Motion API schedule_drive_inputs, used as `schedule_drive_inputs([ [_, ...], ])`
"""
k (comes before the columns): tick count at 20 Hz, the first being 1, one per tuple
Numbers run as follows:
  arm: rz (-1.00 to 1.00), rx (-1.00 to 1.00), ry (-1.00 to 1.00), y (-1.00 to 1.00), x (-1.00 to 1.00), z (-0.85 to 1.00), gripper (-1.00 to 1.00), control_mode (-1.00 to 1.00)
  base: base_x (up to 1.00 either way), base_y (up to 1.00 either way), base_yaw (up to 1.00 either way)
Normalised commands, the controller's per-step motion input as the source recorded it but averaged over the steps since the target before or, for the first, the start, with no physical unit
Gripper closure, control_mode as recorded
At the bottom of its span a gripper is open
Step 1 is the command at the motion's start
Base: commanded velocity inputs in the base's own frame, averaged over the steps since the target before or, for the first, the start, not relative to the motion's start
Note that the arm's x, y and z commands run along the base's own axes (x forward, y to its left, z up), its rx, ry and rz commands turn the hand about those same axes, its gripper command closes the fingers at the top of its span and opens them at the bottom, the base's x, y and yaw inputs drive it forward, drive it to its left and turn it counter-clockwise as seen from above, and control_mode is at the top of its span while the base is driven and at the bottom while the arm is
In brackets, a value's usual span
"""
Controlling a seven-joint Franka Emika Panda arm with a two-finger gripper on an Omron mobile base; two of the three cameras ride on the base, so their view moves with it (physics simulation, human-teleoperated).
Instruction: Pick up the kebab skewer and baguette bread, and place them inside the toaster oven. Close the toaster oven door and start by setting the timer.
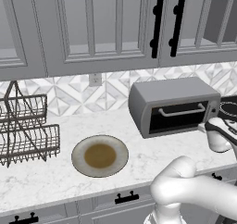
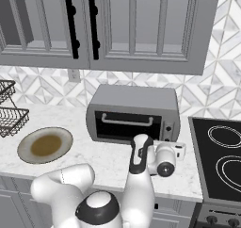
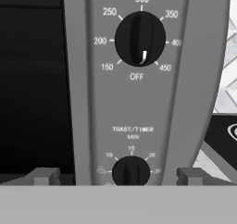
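Kitchen: cabinets (image 1: 106,28), counter (image 1: 55,177), stovetop (image 2: 221,161)

robot arm (image 2: 141,194) — glossy white shell, rounded fat links like swollen tubes, smooth with no seams to speak of. dark charcoal bands at the joints; one long black inset runs down the side of the upright link in the right base view. a round dark cap with a pale grey disc in its middle sits low on the base joint. wrist ends in a short white cylinder with a black circular end face. gripper (image 3: 118,177) — two small grey blocky fingertips (image 3: 44,176), squared off, matte. no cables, screws or markings visible.
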Motion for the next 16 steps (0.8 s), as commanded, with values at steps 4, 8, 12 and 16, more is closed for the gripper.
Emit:
schedule_drive_inputs([
  [4, 0.00, 0.00, 0.00, 0.00, 0.00, 0.00, -1.00, -1.00, 0.00, 0.00, 0.00],
  [8, 0.00, 0.00, -0.01, 0.00, 0.00, 0.00, -1.00, -1.00, 0.00, 0.00, 0.00],
  [12, 0.00, 0.00, 0.00, 0.00, 0.00, 0.00, -1.00, -1.00, 0.00, 0.00, 0.00],
  [16, 0.00, 0.00, 0.00, 0.00, 0.00, 0.00, -1.00, -1.00, 0.00, 0.00, 0.00],
])
